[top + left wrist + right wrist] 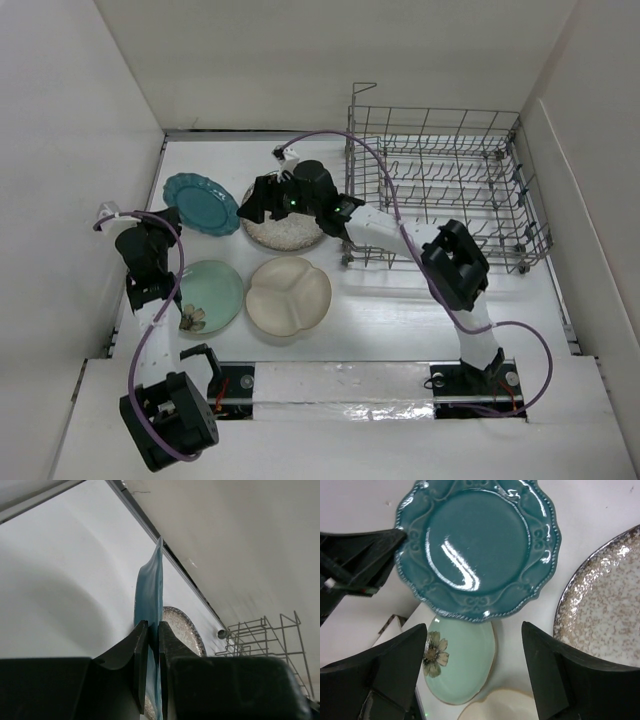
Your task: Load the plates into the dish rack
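Observation:
The dark teal scalloped plate is held up in the air at the back left. My left gripper is shut on its near-left rim; the left wrist view shows the plate edge-on between the two fingers. My right gripper is open and empty, hovering between the teal plate and the speckled beige-brown plate, which it partly hides. The mint plate with the flower and the cream divided plate lie flat in front. The grey wire dish rack stands at the back right and holds no plates.
White walls close in the table on the left, back and right. The right arm's forearm stretches across the rack's front left corner. The speckled plate lies under the right gripper.

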`<action>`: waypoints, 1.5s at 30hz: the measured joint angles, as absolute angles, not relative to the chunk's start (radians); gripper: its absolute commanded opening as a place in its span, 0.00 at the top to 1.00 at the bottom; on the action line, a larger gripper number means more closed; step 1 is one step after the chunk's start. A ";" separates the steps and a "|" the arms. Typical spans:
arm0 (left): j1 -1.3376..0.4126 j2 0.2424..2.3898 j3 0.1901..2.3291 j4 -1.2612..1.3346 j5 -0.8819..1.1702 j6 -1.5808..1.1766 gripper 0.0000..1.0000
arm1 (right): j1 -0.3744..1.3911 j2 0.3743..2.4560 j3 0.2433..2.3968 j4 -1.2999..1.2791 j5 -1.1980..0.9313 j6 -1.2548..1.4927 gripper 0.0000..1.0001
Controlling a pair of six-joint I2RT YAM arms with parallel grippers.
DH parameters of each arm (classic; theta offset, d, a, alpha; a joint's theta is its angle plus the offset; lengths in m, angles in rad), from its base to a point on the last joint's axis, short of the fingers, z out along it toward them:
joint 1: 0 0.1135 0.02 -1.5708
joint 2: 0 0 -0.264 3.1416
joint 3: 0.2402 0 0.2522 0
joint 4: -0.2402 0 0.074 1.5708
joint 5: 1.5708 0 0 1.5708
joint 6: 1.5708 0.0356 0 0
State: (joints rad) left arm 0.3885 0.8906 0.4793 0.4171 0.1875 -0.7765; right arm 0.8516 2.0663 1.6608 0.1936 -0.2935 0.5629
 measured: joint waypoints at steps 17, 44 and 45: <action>0.388 0.815 0.489 0.471 0.376 -0.950 1.00 | 0.775 2.241 1.857 0.157 -0.427 0.611 0.03; 0.408 0.746 0.451 0.793 0.605 -1.252 1.00 | 0.695 2.024 1.513 0.697 -0.647 0.921 0.92; 0.408 0.744 0.451 0.793 0.611 -1.253 1.00 | 0.695 2.015 1.504 0.696 -0.647 0.919 0.95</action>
